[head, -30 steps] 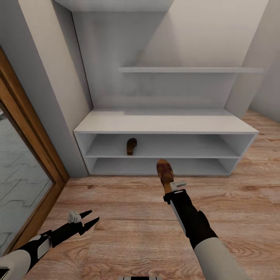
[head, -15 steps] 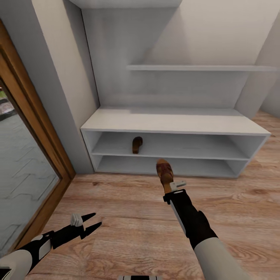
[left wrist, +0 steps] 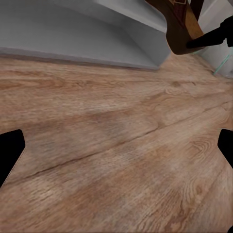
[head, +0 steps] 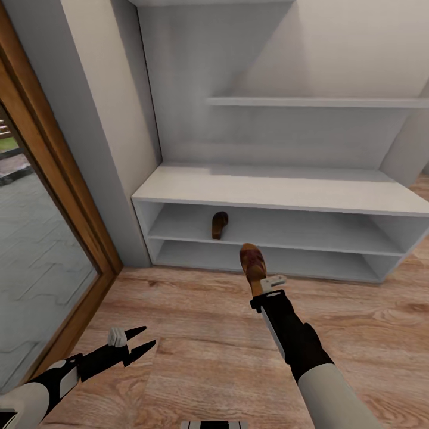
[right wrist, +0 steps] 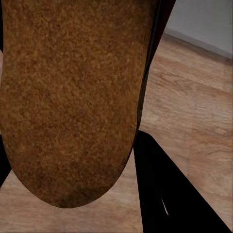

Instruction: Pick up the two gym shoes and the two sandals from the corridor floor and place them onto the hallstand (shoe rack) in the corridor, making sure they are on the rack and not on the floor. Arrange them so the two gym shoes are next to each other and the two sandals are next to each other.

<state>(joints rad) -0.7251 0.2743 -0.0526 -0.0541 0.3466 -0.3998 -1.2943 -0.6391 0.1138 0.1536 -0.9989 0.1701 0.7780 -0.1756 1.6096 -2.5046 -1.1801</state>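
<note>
1. Right now the right pincer (head: 263,285) pinches a brown sandal (head: 252,263) by its heel end, toe pointing toward the hallstand (head: 286,190); in the right wrist view the sandal's sole (right wrist: 73,97) sits right against the camera, with one dark finger (right wrist: 165,189) beside it.
2. Second sandal (head: 220,224) already lies on the upper open shelf tier, left of centre.
3. Held sandal hangs above the corridor floor (head: 196,333), in front of the rack and right of the shelved one, well short of the shelf opening.
4. Left pincer (head: 138,339) is spread and holds nothing, low over the floor on the left; its fingertips (left wrist: 9,150) show at the edges of the left wrist view.
5. Risk: the grip is only on the heel end, so the sandal could pivot or slip out and land on the floor.
6. Risk: the shelf opening is low, so the toe or the wrist could hit the top edge going in.
7. Risk: pushing in could knock the shelved sandal, or a drop too far right leaves the pair apart.
8. Gym shoes: location can't be told from these views.
</note>
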